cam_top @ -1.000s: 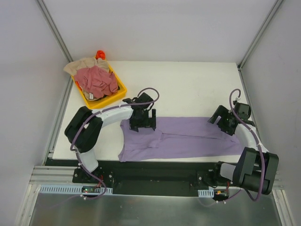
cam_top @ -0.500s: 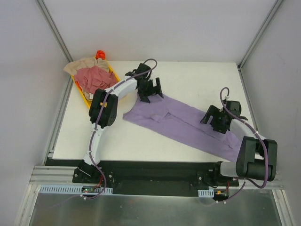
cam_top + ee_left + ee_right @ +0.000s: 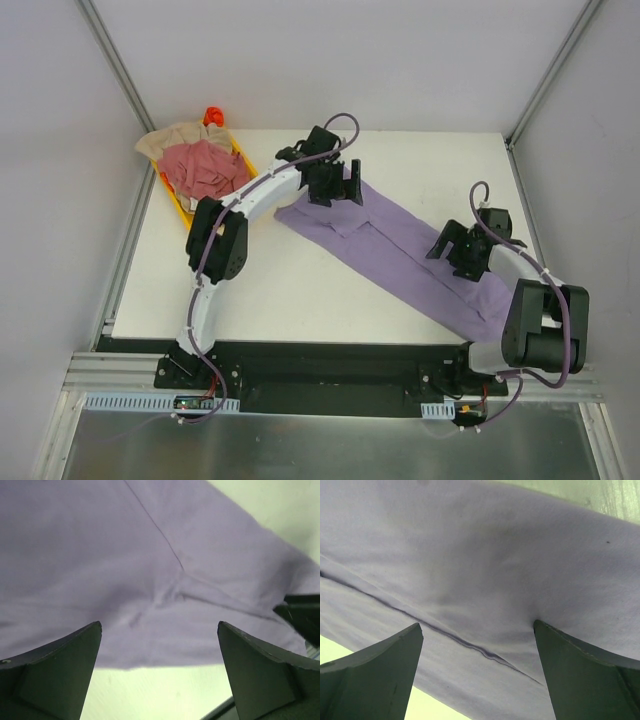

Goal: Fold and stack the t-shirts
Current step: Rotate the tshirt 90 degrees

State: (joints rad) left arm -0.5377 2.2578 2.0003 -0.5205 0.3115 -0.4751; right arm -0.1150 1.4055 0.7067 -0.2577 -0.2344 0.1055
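The lavender-purple t-shirt (image 3: 400, 255) lies flat as a long diagonal band from the far middle of the table to the near right edge. My left gripper (image 3: 335, 188) is open over its far end; in the left wrist view (image 3: 159, 625) the cloth (image 3: 125, 555) and its hem lie between the spread jaws. My right gripper (image 3: 462, 250) is open over the shirt's near part; the right wrist view (image 3: 477, 625) shows a seam in the cloth (image 3: 495, 555) between the jaws. The pink-red shirt (image 3: 205, 170) and the beige shirt (image 3: 170, 138) lie crumpled in the tray.
The yellow tray (image 3: 255, 185) stands at the far left corner of the white table (image 3: 300, 290), with a small orange-red object (image 3: 212, 115) behind it. Grey walls with metal posts close in the left, right and far sides.
The lavender shirt has swung from lying along the near edge to a diagonal. My left gripper moved far and right with its end; my right gripper shifted slightly left.
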